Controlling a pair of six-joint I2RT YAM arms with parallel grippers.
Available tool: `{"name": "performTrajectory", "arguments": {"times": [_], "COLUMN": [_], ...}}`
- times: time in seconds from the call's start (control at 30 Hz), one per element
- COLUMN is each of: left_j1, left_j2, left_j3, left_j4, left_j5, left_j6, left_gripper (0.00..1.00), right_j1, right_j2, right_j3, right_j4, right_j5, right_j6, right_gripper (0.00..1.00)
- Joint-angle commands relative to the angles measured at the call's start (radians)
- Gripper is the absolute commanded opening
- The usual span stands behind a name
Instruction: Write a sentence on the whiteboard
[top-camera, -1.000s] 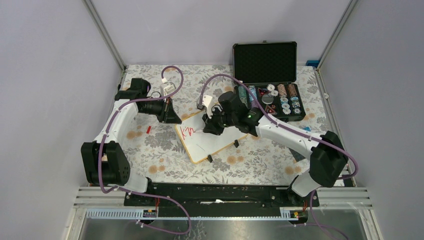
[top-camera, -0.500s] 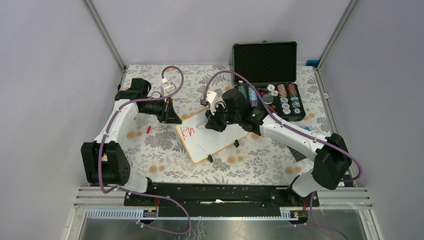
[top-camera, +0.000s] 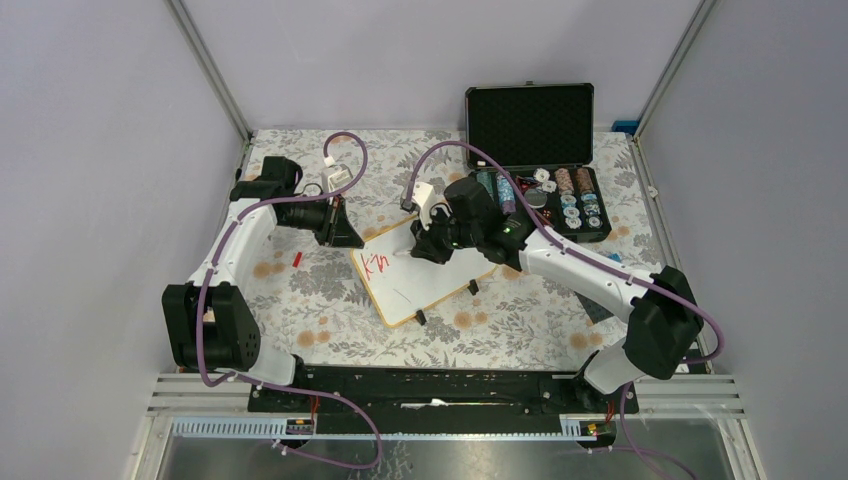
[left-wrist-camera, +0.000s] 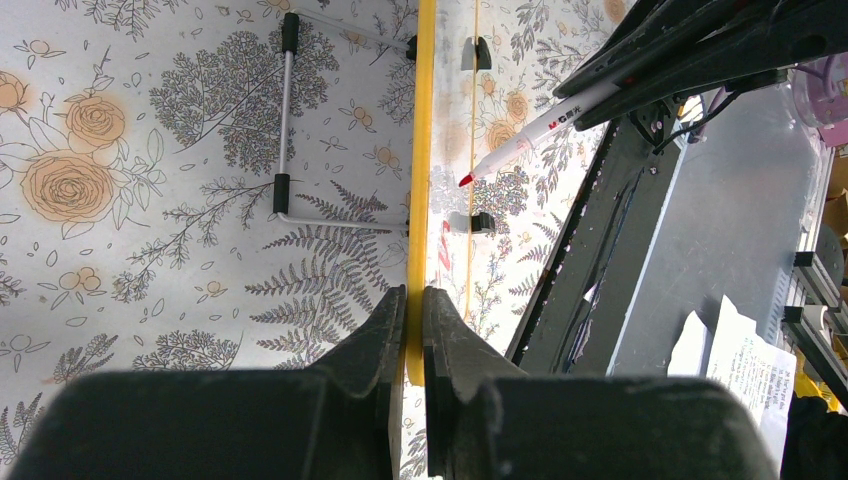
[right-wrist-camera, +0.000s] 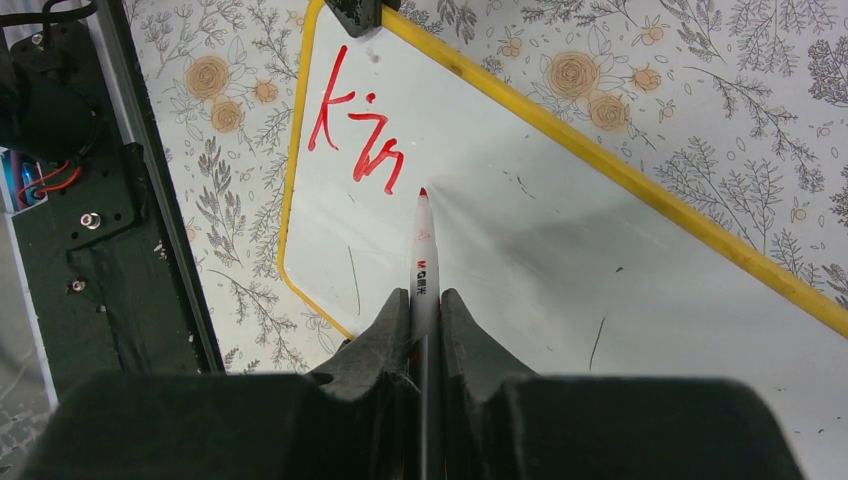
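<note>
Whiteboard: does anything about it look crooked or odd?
The whiteboard lies skewed to the table edges, its rim pinched by the left gripper. Faint dark stray strokes mark its white face near the red lettering.

Pale lilac walls (top-camera: 100, 150) — floral tablecloth (top-camera: 520, 330)

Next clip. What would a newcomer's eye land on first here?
The red letters "Kin" at the whiteboard's corner, mid-table, with the right pincer holding a red-tipped marker just beside them. Next, the left pincer clamped on the board's yellow rim, and the open black case of chips at the far right.
</note>
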Motion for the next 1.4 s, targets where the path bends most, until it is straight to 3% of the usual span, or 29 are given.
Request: {"name": "performTrajectory", "arguments": {"times": [0.0,0.6,1.37], "left_j1": [-0.023,-0.023,-0.023], "left_j2": [0.001,-0.001,0.001], "left_j3": [-0.012,-0.018,-0.017], "left_j4": [-0.015,-0.015,-0.015], "left_j5": [0.002,0.000,-0.001], "left_j6": [0.018,0.023,0.023], "left_gripper": [0.00,0.00,0.00], "right_j1": [-0.005,0.004,0.023], "right_j2": [0.014,0.058,0.034], "right_j3": [0.031,0.079,-0.011], "right_j4": [0.026,0.033,0.027], "right_j5": [0.005,0.006,0.003], "right_j6": [0.000,0.011,-0.018], "right_gripper": [0.00,0.00,0.00]}}
